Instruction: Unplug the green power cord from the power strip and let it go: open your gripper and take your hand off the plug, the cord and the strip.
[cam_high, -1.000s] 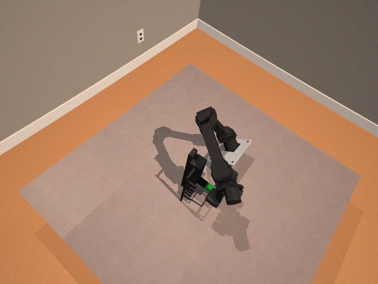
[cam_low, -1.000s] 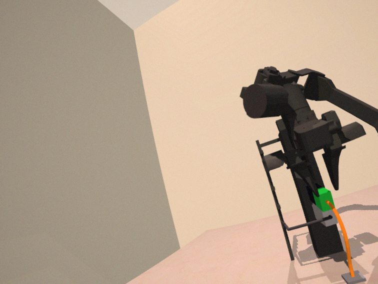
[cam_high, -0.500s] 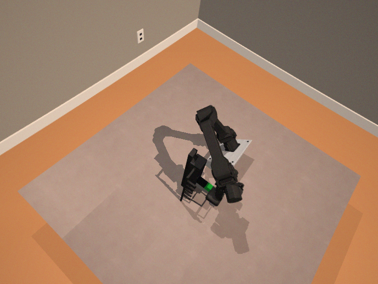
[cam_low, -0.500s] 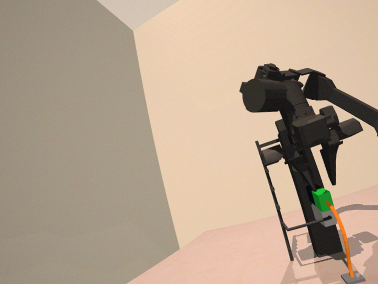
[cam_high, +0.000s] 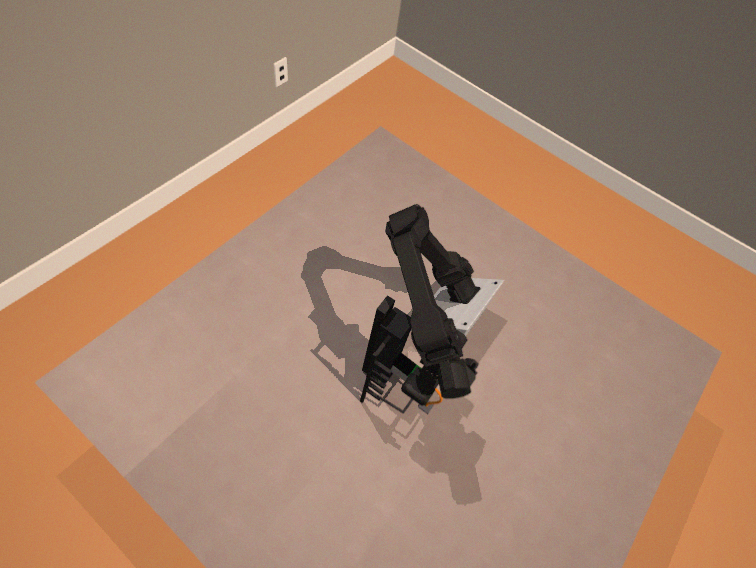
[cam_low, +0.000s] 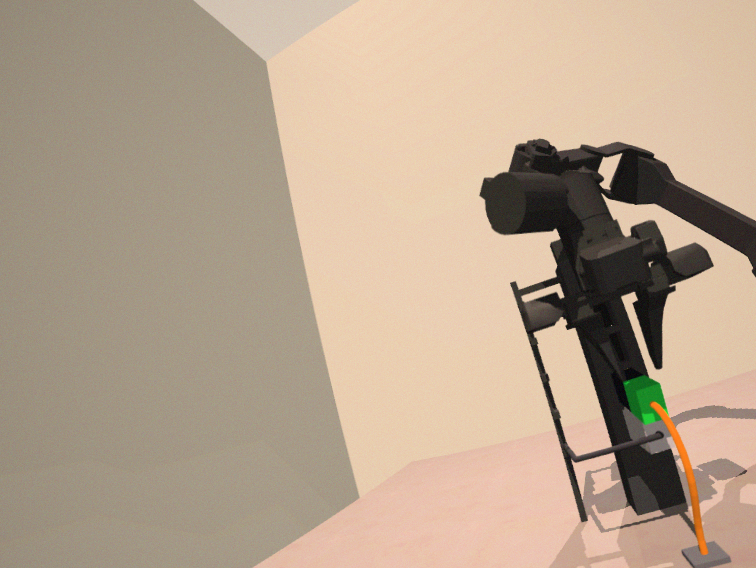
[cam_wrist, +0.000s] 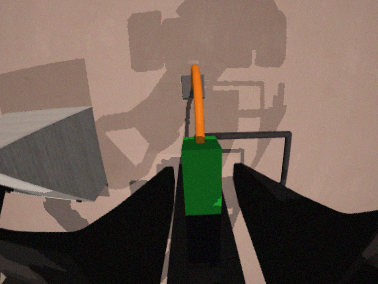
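Observation:
The green plug (cam_low: 644, 400) (cam_wrist: 202, 180) sits at a black part on the face of the tall black block (cam_high: 387, 329) (cam_low: 656, 482), which looks like the power strip. Whether its prongs are in a socket is hidden. An orange cord (cam_high: 439, 395) (cam_low: 689, 476) (cam_wrist: 198, 105) bends down from the plug to a small grey floor plate (cam_low: 705, 555) (cam_wrist: 185, 89). My gripper (cam_low: 641, 369) (cam_wrist: 203, 172) is partly open. In the wrist view its fingers flank the plug with a gap on each side; in the exterior view the tips are just above it.
A thin black frame (cam_low: 553, 409) stands beside the block, with a bent rod (cam_low: 617, 447) (cam_wrist: 250, 135) beneath the plug. A pale plate (cam_high: 485, 302) lies under the arm's base. A pale wedge-shaped block (cam_wrist: 60, 155) shows left in the wrist view. A wall outlet (cam_high: 280, 72) is far off.

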